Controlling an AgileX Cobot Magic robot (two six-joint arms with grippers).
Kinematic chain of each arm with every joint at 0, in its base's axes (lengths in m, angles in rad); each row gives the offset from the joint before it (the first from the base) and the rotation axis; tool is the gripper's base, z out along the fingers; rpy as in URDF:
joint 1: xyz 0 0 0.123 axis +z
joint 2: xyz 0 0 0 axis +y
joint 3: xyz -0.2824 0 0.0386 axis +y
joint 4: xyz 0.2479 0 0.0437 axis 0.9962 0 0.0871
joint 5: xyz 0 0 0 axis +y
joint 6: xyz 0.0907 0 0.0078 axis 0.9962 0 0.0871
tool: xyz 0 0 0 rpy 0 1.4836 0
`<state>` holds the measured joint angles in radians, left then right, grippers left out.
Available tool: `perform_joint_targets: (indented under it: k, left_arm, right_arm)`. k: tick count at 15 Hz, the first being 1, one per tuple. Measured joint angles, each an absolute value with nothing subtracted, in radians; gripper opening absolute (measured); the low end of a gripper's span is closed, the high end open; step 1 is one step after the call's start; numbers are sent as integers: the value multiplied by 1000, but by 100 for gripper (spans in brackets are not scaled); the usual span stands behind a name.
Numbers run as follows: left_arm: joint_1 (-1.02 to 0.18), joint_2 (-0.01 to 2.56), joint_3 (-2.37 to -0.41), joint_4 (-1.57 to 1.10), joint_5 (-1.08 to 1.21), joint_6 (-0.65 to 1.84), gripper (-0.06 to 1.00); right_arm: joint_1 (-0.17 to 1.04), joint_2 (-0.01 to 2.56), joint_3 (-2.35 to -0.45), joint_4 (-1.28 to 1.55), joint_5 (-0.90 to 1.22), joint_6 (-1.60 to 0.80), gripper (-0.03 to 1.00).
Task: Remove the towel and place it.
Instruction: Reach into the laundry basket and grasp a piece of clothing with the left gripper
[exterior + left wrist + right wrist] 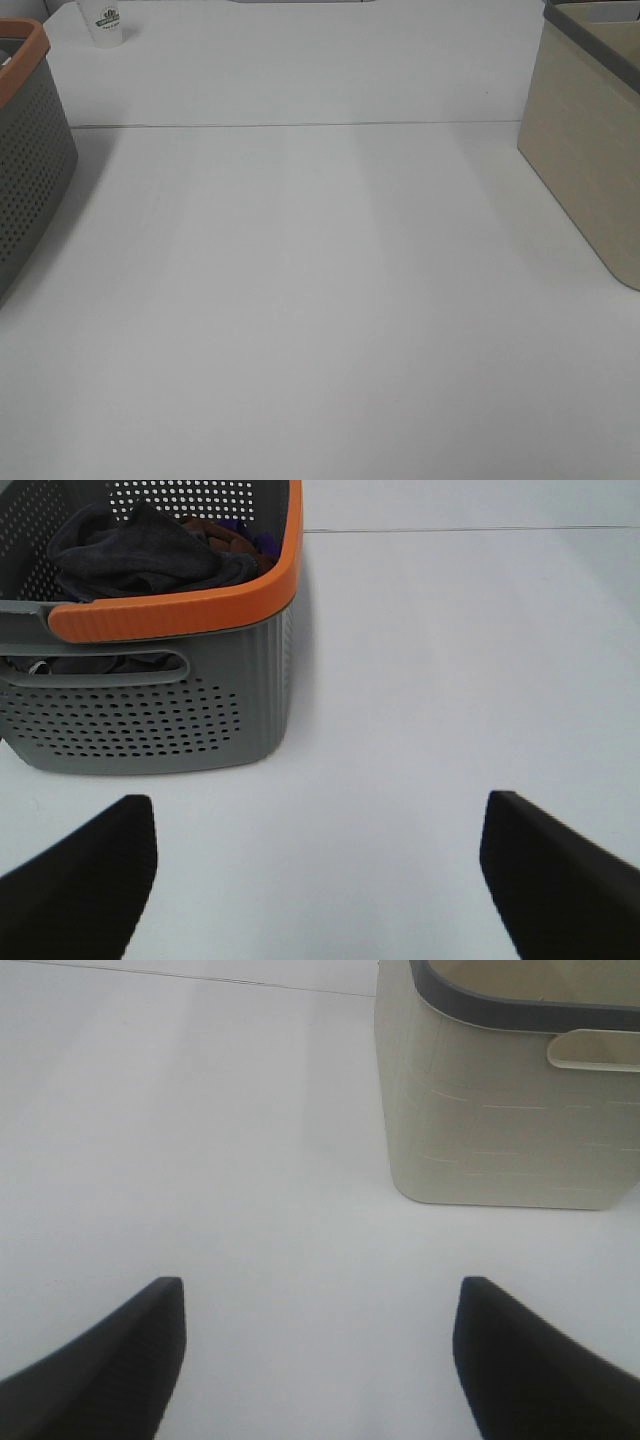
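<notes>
White table (320,300); towel (130,555) in grey basket (150,720)

In the high view the left edge cuts off the grey basket (30,170), so little of its contents shows there, and the beige basket (590,170) runs out past the right edge. The print on the white cup (106,22) is too small to read. From the left wrist, the towel (130,555) sits partly hidden behind the basket's orange rim and covers most of the other cloths (225,535). The left gripper (320,880) and right gripper (320,1355) show only finger ends, cut by the frame. The beige basket's inside shows only in part.
</notes>
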<state>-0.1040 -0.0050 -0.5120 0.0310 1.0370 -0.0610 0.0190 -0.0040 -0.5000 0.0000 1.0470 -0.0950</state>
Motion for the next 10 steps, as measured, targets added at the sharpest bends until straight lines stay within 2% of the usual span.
perform_joint_targets:
  k: [10]
  left_arm:
    - [-104,-5,-512,67,1037,-98,82]
  right_arm:
    - [19,-4,-500,0,1047,-95,74]
